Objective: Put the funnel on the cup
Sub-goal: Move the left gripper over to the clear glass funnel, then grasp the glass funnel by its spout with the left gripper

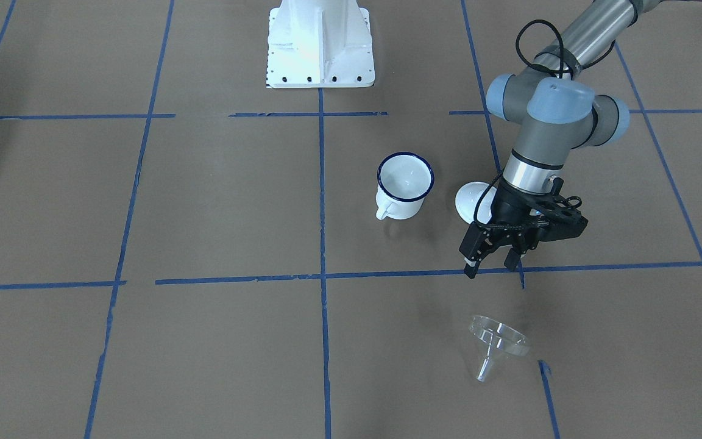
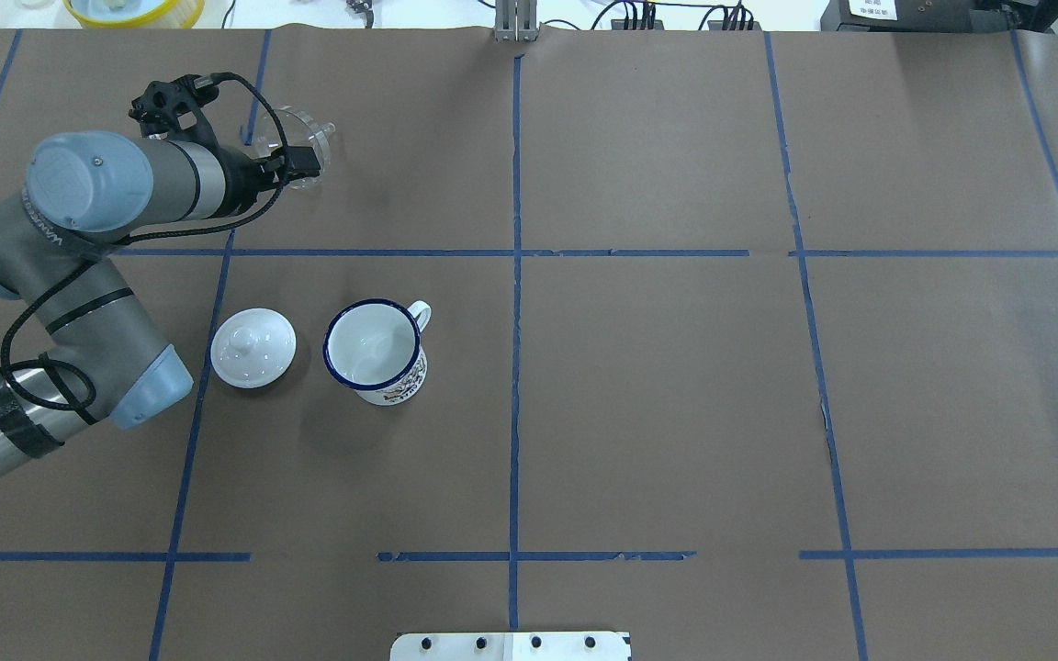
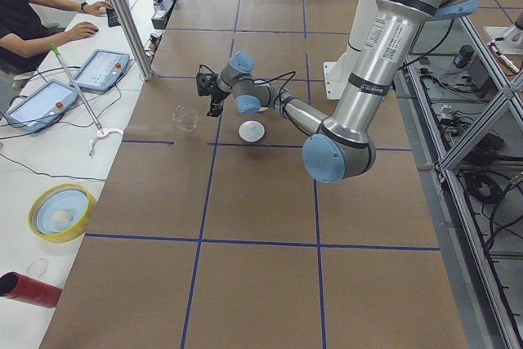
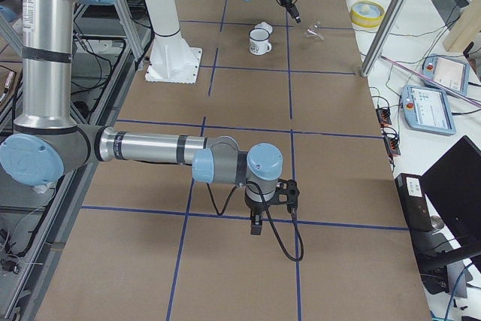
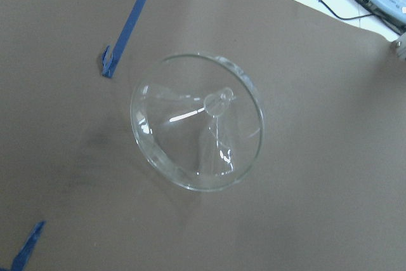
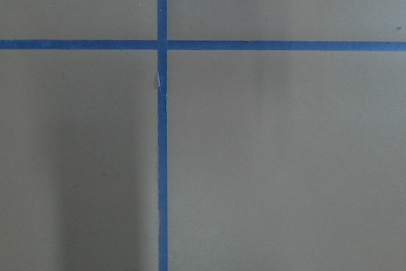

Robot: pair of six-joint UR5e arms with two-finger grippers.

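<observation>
The clear funnel [image 1: 497, 341] lies tilted on the brown paper with its rim down on one side and its spout raised; it is near the middle of the left wrist view [image 5: 196, 122]. My left gripper [image 1: 491, 263] hangs above the paper between the funnel and the lid, open and empty, apart from the funnel. In the overhead view the gripper [image 2: 298, 167] partly covers the funnel [image 2: 304, 138]. The white cup [image 1: 404, 183] with a dark blue rim stands upright and empty [image 2: 375, 347]. My right gripper [image 4: 255, 225] hangs low over bare paper far from these; it is open.
A white knobbed lid [image 2: 253, 347] lies beside the cup, on its left in the overhead view. The robot's white base [image 1: 320, 42] stands behind. The funnel is near the table's far edge, where a yellow bowl [image 2: 134, 9] and an operator's tablets [image 3: 98, 69] sit.
</observation>
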